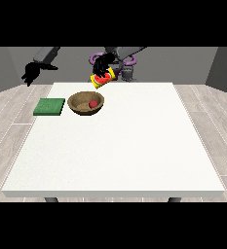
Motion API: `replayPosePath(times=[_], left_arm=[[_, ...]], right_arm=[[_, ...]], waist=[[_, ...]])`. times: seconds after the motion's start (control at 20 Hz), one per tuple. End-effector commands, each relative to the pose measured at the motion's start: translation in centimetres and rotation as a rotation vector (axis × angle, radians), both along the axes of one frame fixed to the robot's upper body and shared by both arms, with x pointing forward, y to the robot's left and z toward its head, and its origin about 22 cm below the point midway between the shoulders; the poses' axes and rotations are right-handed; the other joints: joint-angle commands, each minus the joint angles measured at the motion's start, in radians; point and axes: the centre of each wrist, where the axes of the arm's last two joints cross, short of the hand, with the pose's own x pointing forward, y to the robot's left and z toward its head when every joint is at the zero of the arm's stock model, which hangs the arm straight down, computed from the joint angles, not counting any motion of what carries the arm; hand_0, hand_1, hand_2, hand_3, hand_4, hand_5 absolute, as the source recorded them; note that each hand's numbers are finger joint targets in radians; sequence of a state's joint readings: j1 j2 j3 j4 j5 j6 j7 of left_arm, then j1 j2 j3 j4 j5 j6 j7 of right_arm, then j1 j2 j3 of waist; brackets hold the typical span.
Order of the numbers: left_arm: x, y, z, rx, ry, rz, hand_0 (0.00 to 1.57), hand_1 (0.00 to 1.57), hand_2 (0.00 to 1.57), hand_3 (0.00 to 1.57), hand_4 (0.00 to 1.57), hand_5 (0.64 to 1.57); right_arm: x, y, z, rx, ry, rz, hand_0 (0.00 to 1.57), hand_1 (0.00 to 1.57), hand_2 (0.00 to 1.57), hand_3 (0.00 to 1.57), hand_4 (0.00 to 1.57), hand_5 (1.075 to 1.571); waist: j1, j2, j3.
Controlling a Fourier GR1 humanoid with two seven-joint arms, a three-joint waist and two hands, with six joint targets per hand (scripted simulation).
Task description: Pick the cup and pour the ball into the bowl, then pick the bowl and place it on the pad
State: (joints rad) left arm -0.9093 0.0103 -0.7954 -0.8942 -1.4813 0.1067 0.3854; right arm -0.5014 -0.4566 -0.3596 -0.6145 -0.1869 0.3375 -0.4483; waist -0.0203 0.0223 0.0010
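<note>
My robot hand (103,64) grips the tilted cup (103,79); below it the ball (93,104) sits in the rigid-looking bowl (86,103), best lifted by its rim.

Obstacles: bowl (86,103) and green pad (49,107) sitting near the table (124,155) far-left corner; remaining tabletop lying open for passage.

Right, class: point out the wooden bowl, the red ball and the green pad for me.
wooden bowl (79,108): front view, on its near left wall.
red ball (93,104): front view, on the ball's middle, inside the bowl.
green pad (49,107): front view, on the middle of its top face.
</note>
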Motion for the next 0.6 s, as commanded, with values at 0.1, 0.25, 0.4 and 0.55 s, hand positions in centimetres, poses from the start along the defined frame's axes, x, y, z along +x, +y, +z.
replayPosePath(times=[0.1,0.25,0.4,0.55], left_arm=[[1.0,-0.5,2.2,0.152,-0.091,-0.003,1.55,1.55,1.57,1.57,1.19,1.466],[-0.6,-1.2,2.2,0.119,-0.067,-0.028,1.53,1.53,1.57,1.57,1.21,1.457],[0.6,0.4,2.0,0.123,-0.100,-0.011,1.51,1.51,1.57,1.57,1.21,1.459],[1.3,1.5,3.2,-0.110,0.025,0.019,1.35,1.35,1.57,1.57,1.19,1.456]], right_arm=[[-0.3,1.3,-1.3,-0.005,-0.007,0.010,0.00,0.00,0.00,0.21,0.00,1.517],[-1.6,-1.0,-1.3,0.002,0.001,-0.035,0.00,0.00,0.00,0.14,0.00,1.520],[-0.5,-0.1,-0.8,0.020,0.037,-0.021,0.00,0.00,0.00,0.00,0.20,1.546],[-0.1,0.8,-1.1,0.060,0.097,0.031,0.00,0.00,0.00,0.00,0.46,1.557]], waist=[[0.004,-0.002,-0.0006],[0.031,-0.010,-0.0005],[0.031,0.009,-0.0009],[0.040,-0.003,-0.0024]])
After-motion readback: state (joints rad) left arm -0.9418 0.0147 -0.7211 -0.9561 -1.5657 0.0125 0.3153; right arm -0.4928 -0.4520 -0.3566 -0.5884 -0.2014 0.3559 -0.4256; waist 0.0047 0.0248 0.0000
